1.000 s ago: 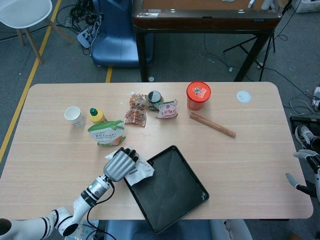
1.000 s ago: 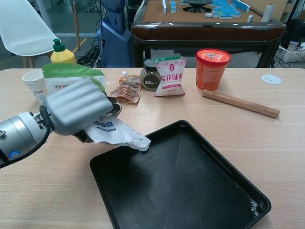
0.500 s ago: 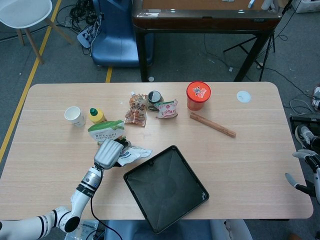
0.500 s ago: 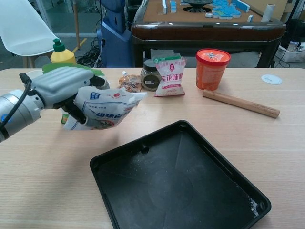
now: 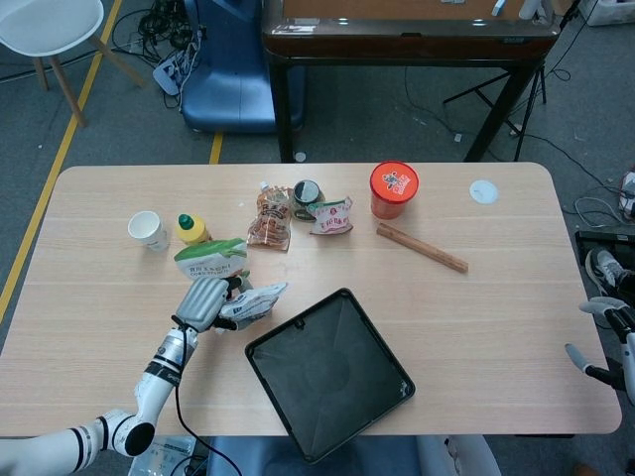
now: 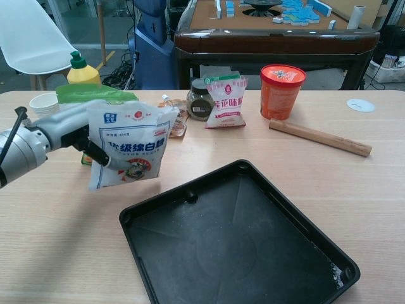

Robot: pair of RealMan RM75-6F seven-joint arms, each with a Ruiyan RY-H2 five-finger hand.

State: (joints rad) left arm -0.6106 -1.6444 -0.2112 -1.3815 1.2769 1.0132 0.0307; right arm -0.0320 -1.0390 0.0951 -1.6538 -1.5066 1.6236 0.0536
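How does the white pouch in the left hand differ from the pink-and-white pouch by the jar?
The white pouch hangs above the table, held by the left hand; the pink-and-white pouch stands upright on the table, untouched. The white one looks larger, with blue print rather than pink. Both are sealed soft packets.

A lab or workshop room: grey floor with yellow tape line, tangled cables, a mahjong table, and a plain wooden bench.

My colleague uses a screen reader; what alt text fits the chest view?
The left hand holds a white sugar bag above the wooden table, left of an empty black tray. Behind stand a red tub, snack packets and a rolling pin.
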